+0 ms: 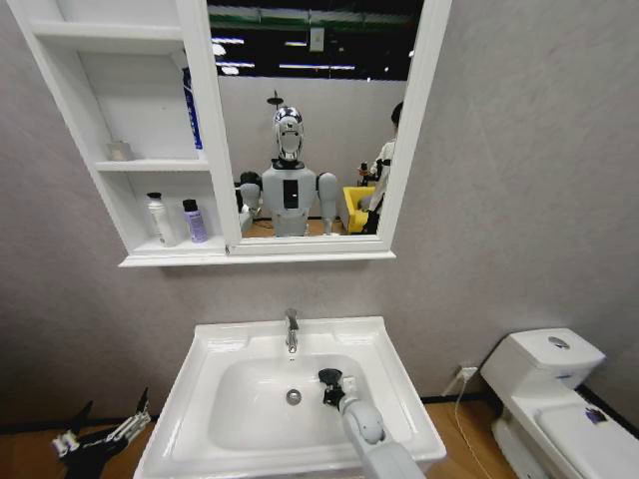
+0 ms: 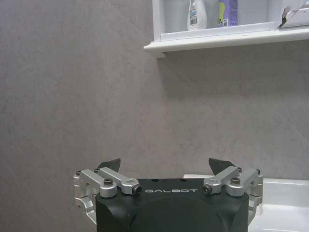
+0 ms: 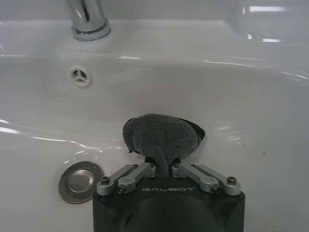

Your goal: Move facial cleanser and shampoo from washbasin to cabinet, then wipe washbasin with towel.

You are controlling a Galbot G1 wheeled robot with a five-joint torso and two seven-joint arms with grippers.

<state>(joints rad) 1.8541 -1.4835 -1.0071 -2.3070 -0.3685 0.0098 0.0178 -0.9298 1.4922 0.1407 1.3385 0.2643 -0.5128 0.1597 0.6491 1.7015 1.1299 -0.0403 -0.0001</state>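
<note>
R pincer (image 3: pixel 163 167) clamps towel (image 3: pixel 161 137) in washbasin (image 3: pixel 251 96) | L pincer (image 2: pixel 165 166) spread | marked GALBOT

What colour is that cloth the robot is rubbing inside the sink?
Dark grey; the towel shows best in the right wrist view, pinched in the right gripper.

Head view: the cabinet (image 1: pixel 150 165) is being cut off by the top frame edge; its uppermost niche is only partly seen. The small object (image 1: pixel 120 151) on the middle shelf is too small to be identified. Labels on the white bottle (image 1: pixel 160 220) and purple bottle (image 1: pixel 195 222) are not legible. The toilet (image 1: pixel 559 399) is being cropped at lower right.

Right wrist view: the towel (image 3: pixel 161 137) is being partly hidden at its lower end between the fingers of the right gripper (image 3: pixel 163 170). The faucet (image 3: pixel 89 19) is being cut off at the top edge.

Left wrist view: both bottles are being cropped at the top edge. The fingertips of the left gripper (image 2: pixel 166 166) are partly hidden behind its body.
</note>
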